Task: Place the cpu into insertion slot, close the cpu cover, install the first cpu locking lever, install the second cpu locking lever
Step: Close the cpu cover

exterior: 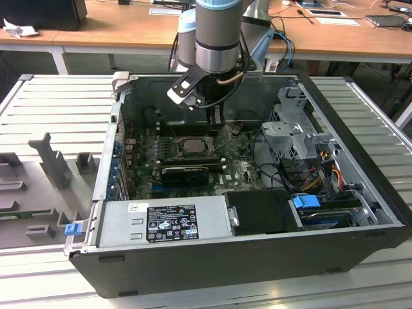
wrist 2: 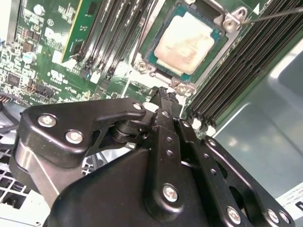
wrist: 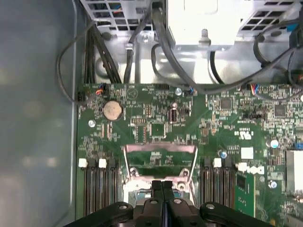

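One arm [exterior: 217, 32] is seen reaching down into an open computer case [exterior: 212, 264]. In the exterior view its gripper [exterior: 219, 131] is placed at about 2 o'clock from the cpu [exterior: 190, 145], close above the motherboard [exterior: 238, 170].

The fingers [wrist: 156, 188] are pressed flat together in both wrist views, with nothing caught between them (clenched, empty).

The cpu is seated flat in the insertion slot [wrist 2: 161, 73], silvery top up, and is left uncovered in the second wrist view.

The cpu cover [wrist: 158, 148] is stood up on edge just beyond the fingertips in the first wrist view, and green board is seen through its cut-out. Whether the fingertips touch the cover cannot be told.

A power supply [exterior: 161, 222] is noted at 6 o'clock from the cpu, and a drive cage [exterior: 293, 129] at 3 o'clock.
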`<action>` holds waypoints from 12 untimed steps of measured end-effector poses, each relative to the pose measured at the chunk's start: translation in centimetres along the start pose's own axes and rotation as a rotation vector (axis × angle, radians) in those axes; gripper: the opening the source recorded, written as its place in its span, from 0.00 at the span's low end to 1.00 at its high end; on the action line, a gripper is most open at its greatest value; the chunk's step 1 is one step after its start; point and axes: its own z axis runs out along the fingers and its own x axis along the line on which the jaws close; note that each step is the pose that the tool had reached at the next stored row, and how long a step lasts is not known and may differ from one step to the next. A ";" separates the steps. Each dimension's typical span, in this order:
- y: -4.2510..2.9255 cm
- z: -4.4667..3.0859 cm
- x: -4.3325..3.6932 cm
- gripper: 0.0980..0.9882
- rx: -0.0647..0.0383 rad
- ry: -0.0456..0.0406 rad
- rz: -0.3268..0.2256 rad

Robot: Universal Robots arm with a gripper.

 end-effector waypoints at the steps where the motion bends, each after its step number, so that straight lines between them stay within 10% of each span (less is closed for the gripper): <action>1: 0.02 -0.17 0.01 0.01 0.000 0.0001 0.000; 8: 0.15 -2.18 0.10 0.01 0.000 0.0000 0.000; 12: 1.71 -2.67 0.15 0.01 0.000 -0.0003 0.000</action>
